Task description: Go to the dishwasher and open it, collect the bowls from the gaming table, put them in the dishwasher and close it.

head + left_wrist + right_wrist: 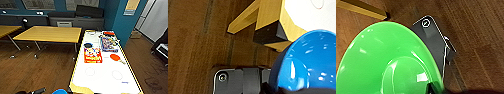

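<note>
Both bowls look collected; step in hand seems to be carrying them from the gaming table (105,77) toward the dishwasher. Blue bowl (308,62) sits large at the left wrist, just off the near yellow corner of the gaming table, over the wood floor (190,45); its rim also pokes up beside that same near corner in the head view (59,91). Left gripper grip on it: can't tell, fingers not readable. Green bowl (386,65) sits large at the right wrist, above the floor, a yellow edge of the gaming table near it; right gripper state can't tell either. On the gaming table top: red game box (92,55), orange paddle (115,57), dark round dish (88,45) toward the far end. My guess: bowls are held, so the next move needs the base turned off the gaming table, arms steady, bowls level
</note>
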Available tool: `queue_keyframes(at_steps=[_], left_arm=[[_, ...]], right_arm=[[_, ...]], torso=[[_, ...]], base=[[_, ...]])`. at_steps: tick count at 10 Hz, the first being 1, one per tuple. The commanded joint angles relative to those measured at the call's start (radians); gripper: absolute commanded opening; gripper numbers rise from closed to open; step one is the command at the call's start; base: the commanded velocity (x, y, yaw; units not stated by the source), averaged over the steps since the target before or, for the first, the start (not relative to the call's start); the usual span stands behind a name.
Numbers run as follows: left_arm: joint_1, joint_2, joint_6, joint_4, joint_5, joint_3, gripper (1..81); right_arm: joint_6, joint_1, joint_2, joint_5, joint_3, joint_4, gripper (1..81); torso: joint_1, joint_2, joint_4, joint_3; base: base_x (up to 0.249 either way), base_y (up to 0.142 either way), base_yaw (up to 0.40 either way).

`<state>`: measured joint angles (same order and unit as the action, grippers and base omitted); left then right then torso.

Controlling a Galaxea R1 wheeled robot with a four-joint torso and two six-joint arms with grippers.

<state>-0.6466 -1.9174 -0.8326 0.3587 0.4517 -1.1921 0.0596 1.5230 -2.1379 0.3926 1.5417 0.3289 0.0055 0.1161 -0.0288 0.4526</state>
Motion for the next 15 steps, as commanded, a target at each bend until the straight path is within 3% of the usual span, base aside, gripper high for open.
queue_keyframes(at_steps=[1, 5, 6, 7, 8, 9, 10, 13, 15], left_arm=[[-0.231, 0.081, 0.060, 0.063, -0.246, 0.029, 1.0], [-0.414, -0.012, 0.065, 0.056, -0.237, -0.085, 1.0], [-0.455, -0.029, 0.102, 0.029, -0.242, -0.107, 1.0], [-0.482, -0.031, 0.210, -0.072, -0.245, -0.119, 1.0], [-0.502, -0.042, 0.421, -0.278, -0.245, -0.151, 1.0], [-0.509, -0.055, 0.575, -0.428, -0.242, -0.188, 1.0], [-0.523, -0.075, 0.675, -0.513, -0.231, -0.228, 1.0], [-0.578, -0.120, 0.739, -0.454, -0.254, -0.313, 1.0], [-0.591, -0.115, 0.739, -0.438, -0.304, -0.351, 1.0]], right_arm=[[0.000, -0.003, 0.043, -0.075, -0.016, -0.024, 1.0], [0.000, -0.003, 0.011, -0.093, 0.018, -0.019, 1.0], [-0.001, -0.003, 0.005, -0.100, 0.029, -0.018, 1.0], [0.000, -0.003, -0.004, -0.103, 0.038, -0.018, 1.0], [-0.001, -0.008, -0.010, -0.112, 0.041, -0.018, 1.0], [-0.001, -0.011, -0.016, -0.124, 0.044, -0.018, 1.0], [0.000, -0.011, -0.027, -0.129, 0.056, -0.018, 1.0], [0.000, -0.006, -0.052, -0.136, 0.092, -0.018, 1.0], [0.002, -0.014, -0.059, -0.193, 0.115, -0.028, 1.0]], torso=[[0.000, 0.000, 0.000, 0.000], [0.000, 0.000, 0.000, 0.000], [0.000, 0.000, 0.000, 0.000], [-0.001, 0.000, 0.000, -0.001], [-0.001, 0.000, 0.000, -0.001], [-0.001, 0.000, 0.000, -0.001], [-0.001, 0.000, 0.000, -0.001], [-0.001, 0.000, 0.000, -0.001], [-0.001, 0.000, 0.000, -0.001]], base=[[0.000, 0.000, 0.000], [0.000, 0.000, 0.000], [0.000, 0.000, 0.000], [0.000, 0.000, 0.000], [0.000, 0.000, 0.000], [0.000, 0.000, 0.000], [0.000, 0.000, 0.000], [0.000, 0.000, 0.000], [0.000, 0.000, 0.000]])
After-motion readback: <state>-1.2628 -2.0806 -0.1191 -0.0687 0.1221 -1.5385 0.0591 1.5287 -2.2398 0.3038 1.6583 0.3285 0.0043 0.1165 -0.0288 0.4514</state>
